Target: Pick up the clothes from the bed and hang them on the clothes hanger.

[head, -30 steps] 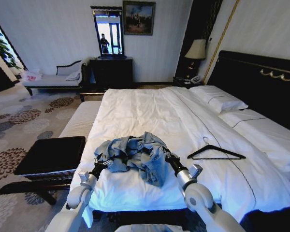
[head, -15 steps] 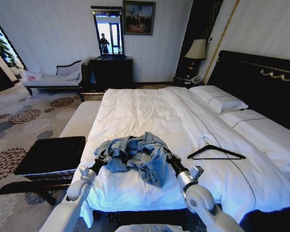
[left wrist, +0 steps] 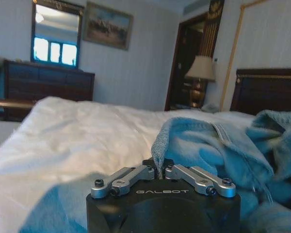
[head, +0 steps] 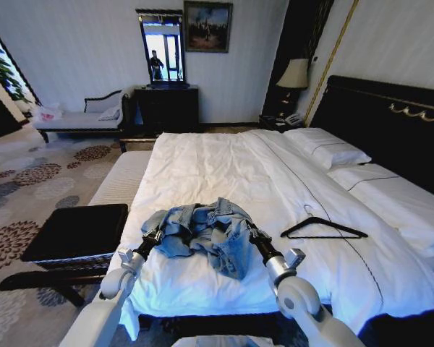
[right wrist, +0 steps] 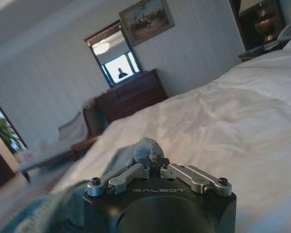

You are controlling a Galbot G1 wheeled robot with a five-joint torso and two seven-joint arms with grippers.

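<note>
The clothes (head: 206, 231), a light blue denim jacket, lie bunched near the foot of the bed (head: 224, 173) and sag between my two grippers. My left gripper (head: 161, 233) is shut on the jacket's left edge; a fold of denim (left wrist: 160, 145) rises from its closed jaws in the left wrist view. My right gripper (head: 250, 233) is shut on the jacket's right edge, with cloth (right wrist: 146, 151) pinched between its jaws. The black clothes hanger (head: 322, 228) lies flat on the white sheet, right of the jacket.
A dark padded bench (head: 76, 233) stands left of the bed's foot. White pillows (head: 333, 152) rest against the black headboard (head: 390, 123). A dresser with mirror (head: 165, 101) and a chaise (head: 79, 119) stand by the far wall. Patterned carpet (head: 29, 181) spreads to the left.
The left gripper has moved slightly forward and closed on the jacket's edge. The jacket lies practically as before between the grippers. The hanger has not moved.
</note>
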